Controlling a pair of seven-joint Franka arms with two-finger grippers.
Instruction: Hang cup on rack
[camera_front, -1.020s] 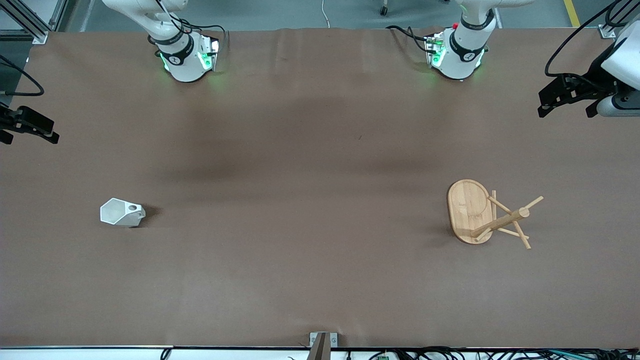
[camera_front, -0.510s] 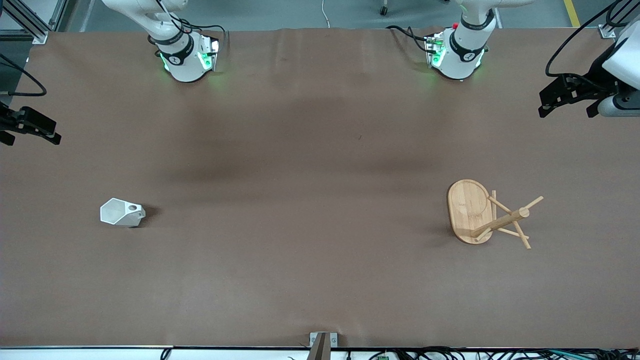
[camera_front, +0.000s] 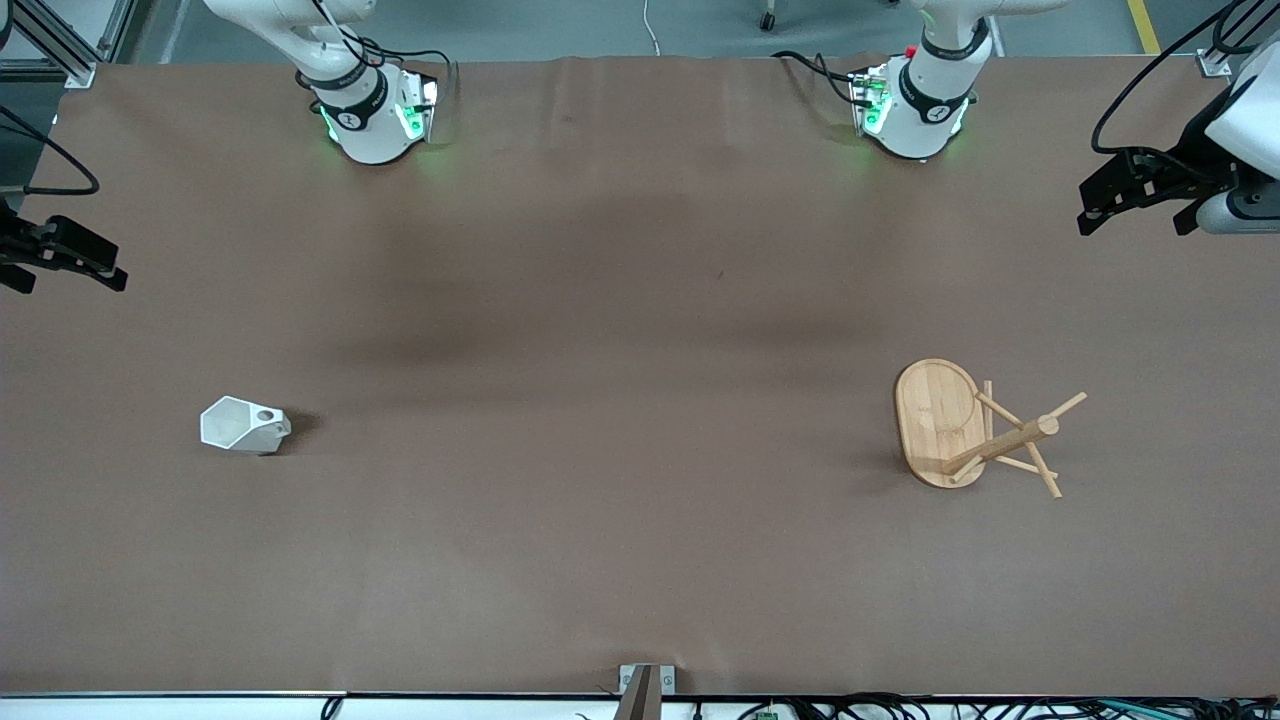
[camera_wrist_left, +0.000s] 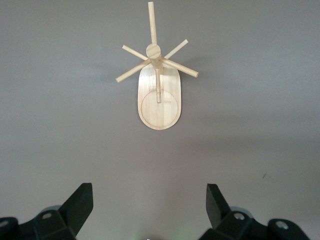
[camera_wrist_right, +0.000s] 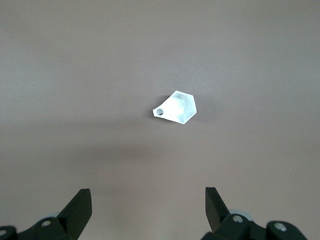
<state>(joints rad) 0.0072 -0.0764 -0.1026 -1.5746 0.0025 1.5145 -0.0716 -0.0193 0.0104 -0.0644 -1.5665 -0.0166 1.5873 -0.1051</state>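
The white faceted cup (camera_front: 243, 426) sits on the brown table toward the right arm's end, its handle hole facing up. It also shows in the right wrist view (camera_wrist_right: 176, 108). The bamboo rack (camera_front: 940, 420) stands upright toward the left arm's end, with its pegs spread from the post. It also shows in the left wrist view (camera_wrist_left: 159, 102). My right gripper (camera_front: 70, 272) hangs open and empty high over the table edge, well away from the cup; it also shows in the right wrist view (camera_wrist_right: 148, 197). My left gripper (camera_front: 1135, 215) hangs open and empty high up, away from the rack; it also shows in the left wrist view (camera_wrist_left: 150, 195).
The brown table cover (camera_front: 640, 400) is bare between the cup and the rack. The two arm bases (camera_front: 370, 110) (camera_front: 915, 105) stand at the table edge farthest from the front camera. A small metal bracket (camera_front: 645, 685) sits at the nearest edge.
My right gripper has shifted slightly over the table's end. The left gripper, the cup and the rack have not moved.
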